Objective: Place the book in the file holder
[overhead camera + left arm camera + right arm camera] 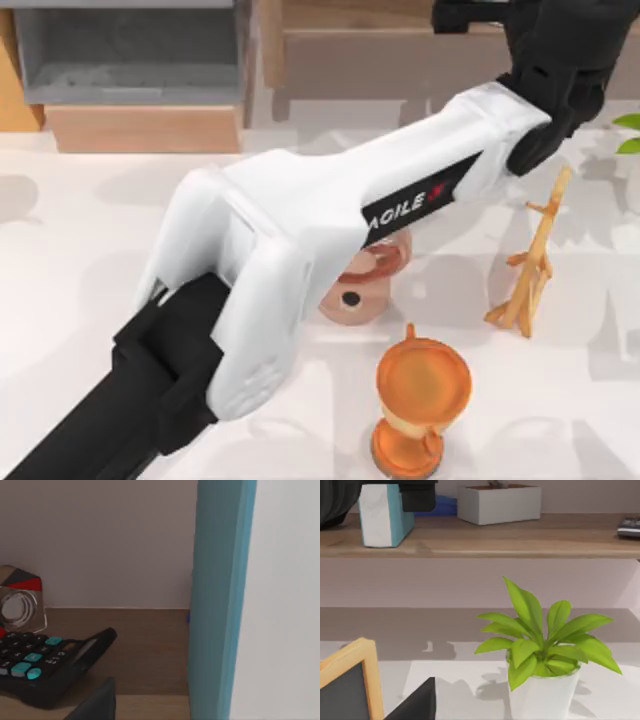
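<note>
Starting up close on the white table (pixel 80 290): an orange trophy-shaped cup (pixel 422 398) stands near the front edge. Just behind it sits a pinkish round piece with a dark hole (pixel 362 285), and to its right a thin tan wooden twig stand (pixel 530 265).

The white and black left arm (pixel 300 240) stretches over all of that, from the front left across to the back right, where its black wrist reaches the long brown wooden shelf (pixel 520 542).

On that shelf is the thick rectangular book (pixel 385 515), standing upright. It has a plain teal-blue cover and a white face turned toward the table. The left wrist view has it right up close, as a tall teal slab.

The black left gripper (pixel 419 496) sits right at the book's top. Whether it has hold of the book, or how wide it stands, I cannot tell.

Beside the book on the shelf lie a black calculator with teal keys (pixel 45 662) and a clear hexagonal piece with red and grey faces (pixel 20 605). A white rectangular planter (pixel 499 502) stands further along.

The grey open-fronted file holder (pixel 130 50) is at the table's back left, well apart from the book.

The right arm is parked. A dark bit of the right gripper (pixel 417 704) shows before a leafy green plant in a white pot (pixel 545 650).
</note>
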